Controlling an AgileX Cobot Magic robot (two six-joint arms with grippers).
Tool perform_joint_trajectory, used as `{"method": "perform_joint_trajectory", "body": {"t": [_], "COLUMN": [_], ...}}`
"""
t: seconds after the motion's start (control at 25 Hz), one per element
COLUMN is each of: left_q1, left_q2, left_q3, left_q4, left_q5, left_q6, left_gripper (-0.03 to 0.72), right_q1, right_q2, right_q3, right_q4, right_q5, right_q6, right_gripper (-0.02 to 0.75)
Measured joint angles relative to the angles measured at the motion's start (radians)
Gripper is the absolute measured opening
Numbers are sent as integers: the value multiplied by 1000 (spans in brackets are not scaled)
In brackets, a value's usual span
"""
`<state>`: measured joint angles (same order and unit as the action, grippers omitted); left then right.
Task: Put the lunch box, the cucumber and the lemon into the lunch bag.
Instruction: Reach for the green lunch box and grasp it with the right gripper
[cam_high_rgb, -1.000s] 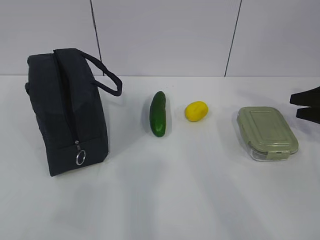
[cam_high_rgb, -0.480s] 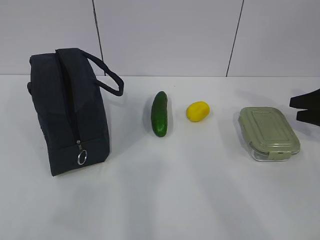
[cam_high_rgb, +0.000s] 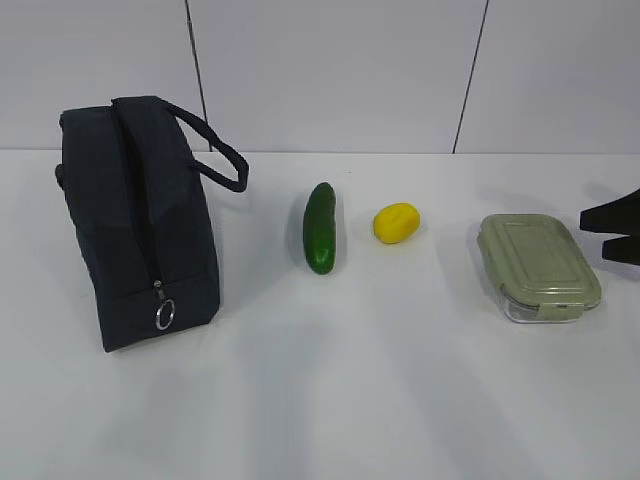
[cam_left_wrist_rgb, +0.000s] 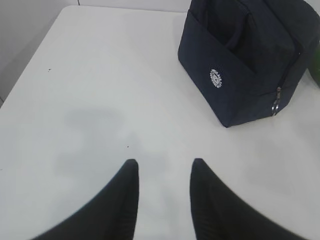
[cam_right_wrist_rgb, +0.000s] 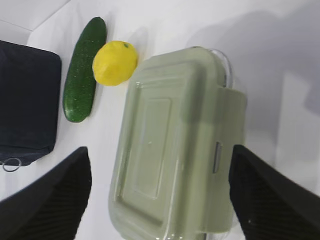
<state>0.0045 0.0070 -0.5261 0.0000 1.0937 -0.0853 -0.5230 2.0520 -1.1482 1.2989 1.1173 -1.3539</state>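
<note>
The lunch bag (cam_high_rgb: 140, 220) stands at the left, dark navy, with its ring pull (cam_high_rgb: 162, 315) low on the near end. The cucumber (cam_high_rgb: 320, 228) and the lemon (cam_high_rgb: 396, 222) lie side by side in the middle. The lunch box (cam_high_rgb: 538, 266), with its sage-green lid, lies at the right. My right gripper (cam_high_rgb: 585, 228) is at the right edge beside the box. In the right wrist view the gripper (cam_right_wrist_rgb: 160, 152) is wide open, its fingers either side of the lunch box (cam_right_wrist_rgb: 175, 125), not touching it. My left gripper (cam_left_wrist_rgb: 164, 165) is open and empty over bare table, near the lunch bag (cam_left_wrist_rgb: 240, 65).
The table (cam_high_rgb: 330, 400) is white, with a pale wall behind it. The right wrist view also shows the lemon (cam_right_wrist_rgb: 115, 62), the cucumber (cam_right_wrist_rgb: 84, 77) and a corner of the bag (cam_right_wrist_rgb: 25, 105). The table's left edge (cam_left_wrist_rgb: 30, 55) shows in the left wrist view.
My right gripper has sunk a little at the right edge of the exterior view. The bag, cucumber, lemon and lunch box lie as before.
</note>
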Motion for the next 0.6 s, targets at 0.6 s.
{"method": "perform_joint_trajectory", "body": {"t": [0.6], "left_q1": [0], "left_q2": [0], "left_q3": [0], "left_q4": [0], "left_q5": [0], "left_q6": [0], "left_gripper": [240], "right_q1": [-10], "right_q2": [35], "right_q3": [0], "right_q4": [20], "right_q5": [-14], "right_q6": [-11], "right_gripper": [650]}}
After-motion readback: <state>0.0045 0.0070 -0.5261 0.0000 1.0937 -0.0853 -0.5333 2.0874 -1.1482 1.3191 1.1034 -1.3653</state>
